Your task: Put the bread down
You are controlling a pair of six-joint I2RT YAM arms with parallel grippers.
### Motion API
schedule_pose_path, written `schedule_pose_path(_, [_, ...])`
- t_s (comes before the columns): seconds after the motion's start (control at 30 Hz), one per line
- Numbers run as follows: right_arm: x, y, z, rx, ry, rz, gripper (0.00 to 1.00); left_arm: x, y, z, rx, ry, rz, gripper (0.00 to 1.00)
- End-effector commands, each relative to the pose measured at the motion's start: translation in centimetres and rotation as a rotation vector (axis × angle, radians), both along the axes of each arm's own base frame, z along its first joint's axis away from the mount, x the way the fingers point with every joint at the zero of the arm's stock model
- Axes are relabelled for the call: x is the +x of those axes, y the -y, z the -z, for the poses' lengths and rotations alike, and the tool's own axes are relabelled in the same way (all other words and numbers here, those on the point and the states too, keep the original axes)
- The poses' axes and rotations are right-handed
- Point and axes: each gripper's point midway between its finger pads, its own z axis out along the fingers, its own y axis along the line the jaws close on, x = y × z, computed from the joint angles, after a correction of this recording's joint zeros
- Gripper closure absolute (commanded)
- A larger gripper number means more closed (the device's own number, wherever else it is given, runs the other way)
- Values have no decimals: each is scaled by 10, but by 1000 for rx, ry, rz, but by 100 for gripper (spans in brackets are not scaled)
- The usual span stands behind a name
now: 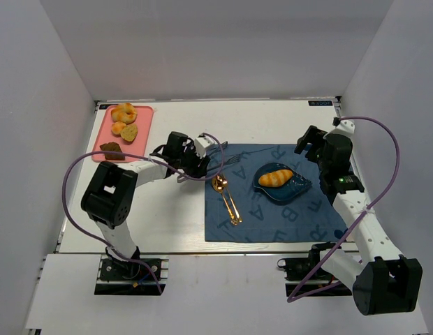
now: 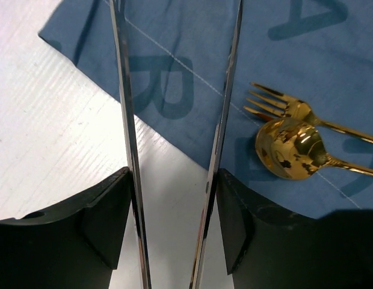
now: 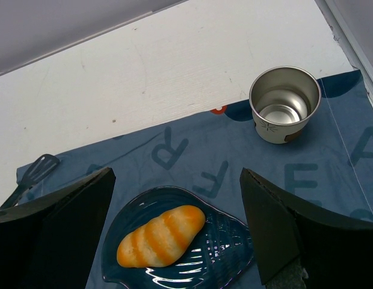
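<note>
The glossy golden-orange oval bread roll (image 3: pixel 161 235) lies in the blue shell-shaped dish (image 3: pixel 227 242). The right gripper (image 1: pixel 305 149) gapes, holding nothing, and the left gripper (image 1: pixel 206 162), part open, holds metal tongs.

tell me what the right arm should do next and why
Probably raise the right pincer and draw it back from the table. The bread already lies in the blue dish, and the pincer hangs above it open and empty, so nothing seems left to grip or set down.
</note>
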Motion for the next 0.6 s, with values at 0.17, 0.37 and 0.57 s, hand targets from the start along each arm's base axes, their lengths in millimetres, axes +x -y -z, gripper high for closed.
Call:
schedule_pose_path(0.17, [5, 4, -17, -7, 66, 14, 10, 1, -3, 1, 19, 7, 2, 28])
schedule_pose_path(0.37, [4, 2, -14, -2, 61, 6, 10, 4, 0, -18, 4, 36, 18, 15])
schedule_pose_path(0.57, [3, 2, -15, -3, 64, 4, 10, 12, 2, -60, -28, 102, 2, 6])
